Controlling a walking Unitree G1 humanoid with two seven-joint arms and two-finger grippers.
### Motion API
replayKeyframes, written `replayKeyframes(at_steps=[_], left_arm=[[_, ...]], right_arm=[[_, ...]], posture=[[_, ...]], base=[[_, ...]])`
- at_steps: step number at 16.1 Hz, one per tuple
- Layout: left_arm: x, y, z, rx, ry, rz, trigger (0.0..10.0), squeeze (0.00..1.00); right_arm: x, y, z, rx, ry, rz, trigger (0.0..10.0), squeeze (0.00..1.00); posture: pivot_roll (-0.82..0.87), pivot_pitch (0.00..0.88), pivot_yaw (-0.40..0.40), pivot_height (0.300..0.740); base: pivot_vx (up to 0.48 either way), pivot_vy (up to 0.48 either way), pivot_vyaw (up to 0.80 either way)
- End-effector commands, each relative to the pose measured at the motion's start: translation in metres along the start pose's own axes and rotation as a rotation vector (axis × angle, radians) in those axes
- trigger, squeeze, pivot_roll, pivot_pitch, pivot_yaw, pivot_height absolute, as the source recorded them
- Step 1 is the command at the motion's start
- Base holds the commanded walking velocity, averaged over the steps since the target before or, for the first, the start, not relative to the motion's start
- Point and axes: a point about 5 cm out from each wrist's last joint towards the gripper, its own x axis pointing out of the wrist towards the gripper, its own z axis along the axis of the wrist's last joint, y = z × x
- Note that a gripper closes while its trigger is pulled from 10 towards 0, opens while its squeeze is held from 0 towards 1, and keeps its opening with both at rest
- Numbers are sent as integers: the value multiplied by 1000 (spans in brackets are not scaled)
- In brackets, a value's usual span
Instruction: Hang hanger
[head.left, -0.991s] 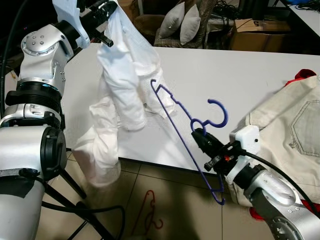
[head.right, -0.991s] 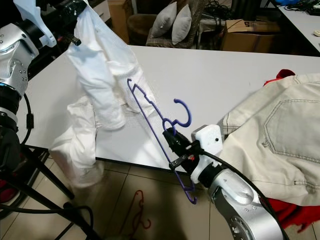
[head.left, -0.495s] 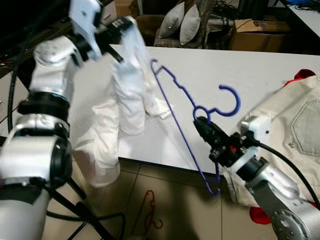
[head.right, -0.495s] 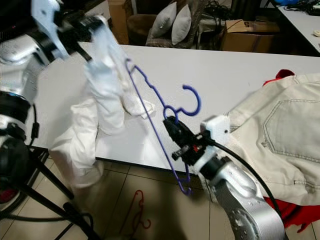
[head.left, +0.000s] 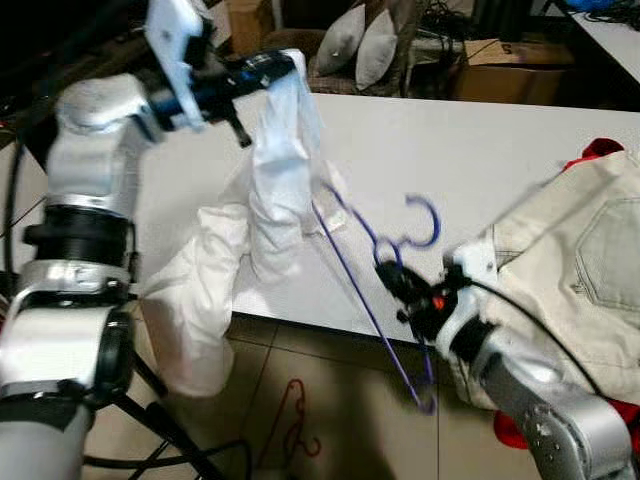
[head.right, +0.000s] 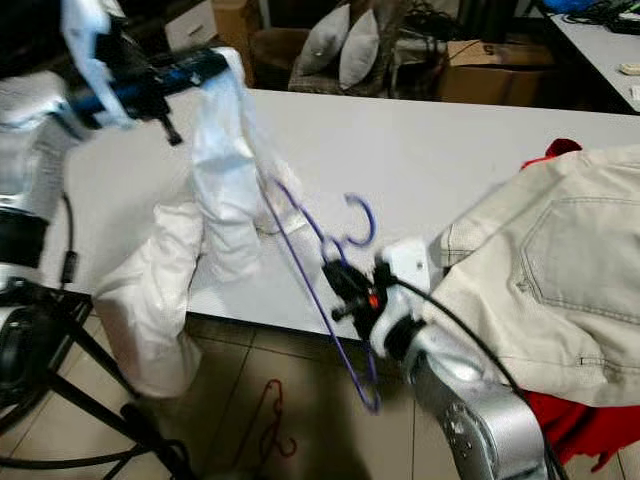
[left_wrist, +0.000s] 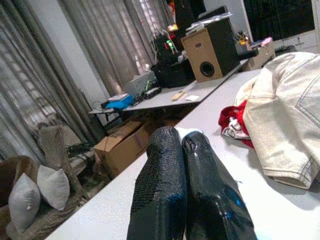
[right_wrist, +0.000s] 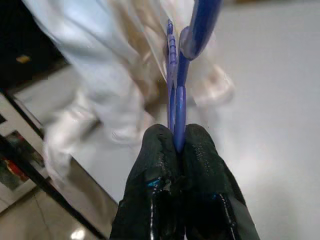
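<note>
A white garment (head.left: 275, 175) hangs from my left gripper (head.left: 278, 66), which is shut on its top end above the table's left part. Its lower folds rest on the table (head.left: 480, 140) and spill over the front edge toward the floor. My right gripper (head.left: 392, 278) is shut on the neck of a blue hanger (head.left: 372, 315) just below its hook (head.left: 428, 220), at the table's front edge. The hanger is tilted, with its far shoulder against the garment and its near end below the table edge. In the right wrist view the fingertips (right_wrist: 159, 150) pinch the hanger (right_wrist: 175, 75) in front of the garment (right_wrist: 110, 75).
Beige trousers (head.left: 580, 260) cover the table's right side, over a red cloth (head.left: 602, 150). A red hanger (head.left: 295, 420) lies on the tiled floor below the front edge. Black tripod legs (head.left: 170, 430) stand at lower left. Cushions (head.left: 365, 45) and a cardboard box (head.left: 500, 70) sit behind the table.
My left gripper has swung the garment to the right, toward the hanger. The right gripper has lowered the hanger, and its far shoulder now meets the cloth.
</note>
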Motion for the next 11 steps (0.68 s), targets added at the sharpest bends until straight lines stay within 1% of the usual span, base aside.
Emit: replayKeyframes(at_steps=[1,3,4,5,6,7,8,10,11], left_arm=[[-8,3,9,6,-17,6,0,0],[-17,3,16,5,-23,-8,0,0],[-21,4,18,2,-23,-10,0,0],[-24,4,19,4,-16,-7,0,0],[-28,4,18,10,4,4,0,0],[-34,7,16,27,45,34,0,0],[-40,11,8,61,119,87,0,0],[-44,15,1,95,179,138,0,0],[-45,15,-3,108,204,151,0,0]], right_arm=[[-1,-5,-1,27,11,-39,10000,0],[-2,-18,-4,98,27,-122,10000,0],[-3,-24,-2,103,14,-153,10000,0],[-3,-26,1,111,-2,-163,10000,0],[-3,-29,7,129,-40,-182,10000,0],[-2,-33,20,178,-117,-198,10000,0],[-3,-36,37,273,-235,-191,10000,0],[-4,-39,50,338,-318,-176,10000,0],[-5,-39,56,385,-370,-163,10000,0]], posture=[[71,0,55,740],[67,0,56,740],[68,0,56,740],[70,0,55,740],[70,0,55,740],[71,0,52,740],[73,0,51,740],[74,0,48,740],[75,0,46,740]], base=[[0,0,0],[0,0,0],[0,0,0],[0,0,0],[0,0,0],[0,0,0],[0,0,0],[0,0,0],[0,0,0]])
